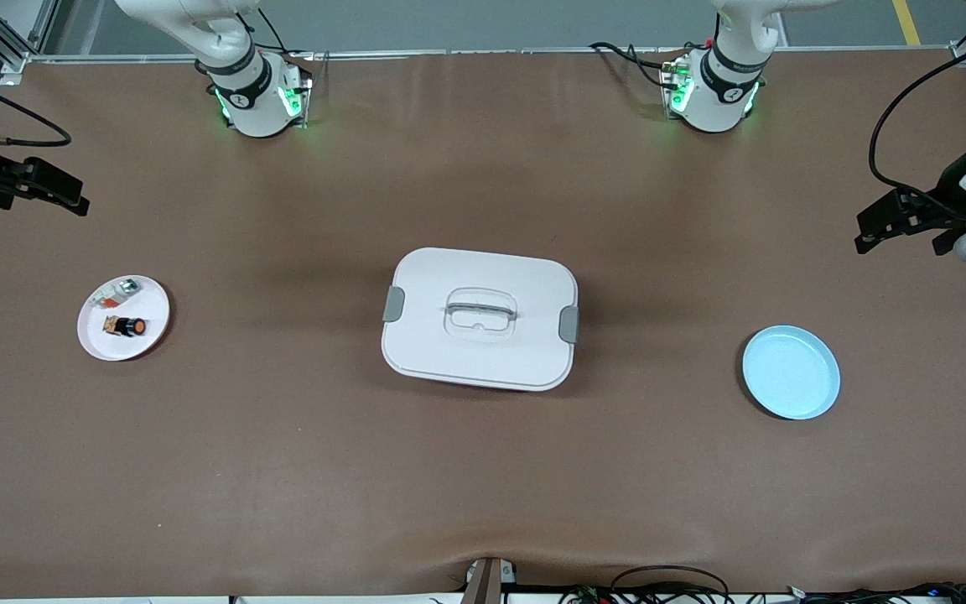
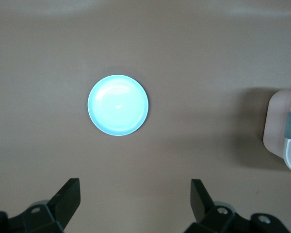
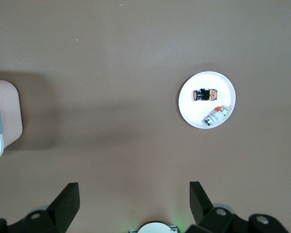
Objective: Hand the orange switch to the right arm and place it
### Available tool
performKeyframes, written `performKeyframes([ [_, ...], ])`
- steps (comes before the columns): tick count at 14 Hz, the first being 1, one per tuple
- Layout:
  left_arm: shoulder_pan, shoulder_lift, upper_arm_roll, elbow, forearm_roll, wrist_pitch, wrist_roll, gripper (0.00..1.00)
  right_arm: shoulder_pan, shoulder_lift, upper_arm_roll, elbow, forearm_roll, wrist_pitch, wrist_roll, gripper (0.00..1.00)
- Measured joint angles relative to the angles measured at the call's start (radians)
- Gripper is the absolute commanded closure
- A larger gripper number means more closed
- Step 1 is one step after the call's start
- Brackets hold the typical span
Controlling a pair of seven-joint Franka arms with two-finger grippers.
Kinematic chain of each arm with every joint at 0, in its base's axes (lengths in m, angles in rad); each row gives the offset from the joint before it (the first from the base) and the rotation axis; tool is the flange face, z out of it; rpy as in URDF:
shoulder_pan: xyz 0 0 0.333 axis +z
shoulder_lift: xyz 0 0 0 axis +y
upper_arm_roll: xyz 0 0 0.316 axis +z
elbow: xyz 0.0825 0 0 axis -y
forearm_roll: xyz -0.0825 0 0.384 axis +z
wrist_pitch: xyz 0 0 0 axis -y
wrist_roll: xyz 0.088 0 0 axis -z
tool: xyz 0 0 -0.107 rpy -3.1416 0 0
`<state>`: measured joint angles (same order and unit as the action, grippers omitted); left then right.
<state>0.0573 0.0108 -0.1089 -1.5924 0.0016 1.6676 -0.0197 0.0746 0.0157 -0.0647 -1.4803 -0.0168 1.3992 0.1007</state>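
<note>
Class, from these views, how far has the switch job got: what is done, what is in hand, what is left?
Done: the orange switch lies on the white plate. In hand: nothing. The left gripper and right gripper are open, parked at the table's ends. Left: nothing; the blue plate is empty.

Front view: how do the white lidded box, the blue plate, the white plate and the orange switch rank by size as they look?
1. white lidded box
2. blue plate and white plate, which look alike
3. orange switch
</note>
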Motion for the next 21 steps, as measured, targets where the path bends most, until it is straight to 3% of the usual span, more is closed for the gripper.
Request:
performKeyframes([
  [21,-0.001,-0.017,-0.013,-0.009,0.002,-0.001,0.000,0.00,-0.029,-0.116,-0.037,-0.120,0.034,0.037,0.006,0.00],
])
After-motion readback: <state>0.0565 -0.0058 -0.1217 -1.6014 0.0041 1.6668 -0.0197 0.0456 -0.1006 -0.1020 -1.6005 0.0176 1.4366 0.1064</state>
